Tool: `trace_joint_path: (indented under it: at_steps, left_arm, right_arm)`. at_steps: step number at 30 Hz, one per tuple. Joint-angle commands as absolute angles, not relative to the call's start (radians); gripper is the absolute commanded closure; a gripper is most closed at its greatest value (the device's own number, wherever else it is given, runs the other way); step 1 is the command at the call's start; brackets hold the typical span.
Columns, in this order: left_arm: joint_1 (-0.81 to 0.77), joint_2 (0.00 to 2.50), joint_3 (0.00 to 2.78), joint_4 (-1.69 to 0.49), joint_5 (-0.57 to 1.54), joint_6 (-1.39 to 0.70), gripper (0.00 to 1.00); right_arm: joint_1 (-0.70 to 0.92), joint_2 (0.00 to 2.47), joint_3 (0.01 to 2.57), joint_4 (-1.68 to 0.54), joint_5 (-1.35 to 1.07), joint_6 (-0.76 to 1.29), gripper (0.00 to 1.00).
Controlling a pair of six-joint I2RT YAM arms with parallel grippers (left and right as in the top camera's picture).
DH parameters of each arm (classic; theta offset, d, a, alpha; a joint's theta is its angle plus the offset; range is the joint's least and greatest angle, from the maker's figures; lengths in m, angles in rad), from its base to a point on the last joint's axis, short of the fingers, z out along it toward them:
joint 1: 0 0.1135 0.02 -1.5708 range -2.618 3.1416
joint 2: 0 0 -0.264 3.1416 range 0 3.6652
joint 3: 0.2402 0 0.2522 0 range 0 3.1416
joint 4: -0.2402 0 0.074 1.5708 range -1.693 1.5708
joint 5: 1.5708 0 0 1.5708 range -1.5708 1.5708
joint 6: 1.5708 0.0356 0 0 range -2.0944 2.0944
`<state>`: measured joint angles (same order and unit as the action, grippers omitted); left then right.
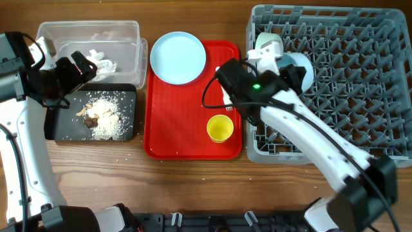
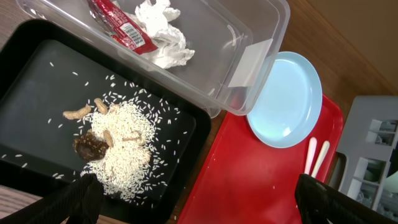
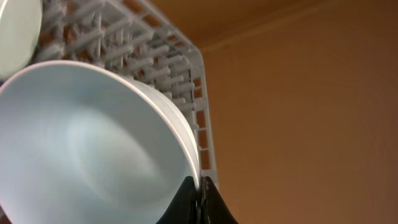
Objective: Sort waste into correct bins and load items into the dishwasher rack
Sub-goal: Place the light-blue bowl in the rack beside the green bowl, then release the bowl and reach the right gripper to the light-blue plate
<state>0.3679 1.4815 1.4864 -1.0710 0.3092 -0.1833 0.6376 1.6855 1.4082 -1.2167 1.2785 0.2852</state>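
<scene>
Pale blue bowl is held tilted over the left side of the grey dishwasher rack. The right end effector is clamped on its rim. A second pale bowl stands in the rack just beyond it.

Left of the rack, the red tray carries the light blue plate, yellow cup, and white fork and spoon. Further left, the clear tub holds a red-and-white wrapper and crumpled paper. The black tray holds rice crumbs and brown scraps. The left end effector hovers above it, fingers wide apart and empty. Everything rests on the wooden counter.
</scene>
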Motion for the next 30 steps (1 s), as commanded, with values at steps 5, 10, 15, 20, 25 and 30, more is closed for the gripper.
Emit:
trace_joint_path:
  at_steps: [5, 10, 15, 20, 25, 30]
  left_arm:
    - [0.371, 1.486, 1.5, -1.071, 0.321, -0.161, 0.0]
    - [0.371, 1.486, 1.5, -1.071, 0.321, -0.161, 0.0]
    - [0.371, 1.486, 1.5, -1.071, 0.321, -0.161, 0.0]
    - [0.371, 1.486, 1.5, -1.071, 0.321, -0.161, 0.0]
    - [0.371, 1.486, 1.5, -1.071, 0.321, -0.161, 0.0]
    - [0.371, 1.486, 1.5, -1.071, 0.321, -0.161, 0.0]
  right_arm:
    - [0.619, 1.798, 1.399, -1.248, 1.265, 0.236, 0.96]
    - [0.599, 1.81, 1.398, -1.25, 1.24, 0.236, 0.96]
    - [0.593, 1.81, 1.398, -1.244, 1.162, 0.236, 0.96]
    - [0.593, 1.81, 1.398, -1.241, 1.143, 0.234, 0.96]
    - [0.593, 1.81, 1.398, -1.242, 1.048, 0.209, 0.96]
    - [0.594, 1.81, 1.398, -1.234, 1.03, 0.209, 0.96]
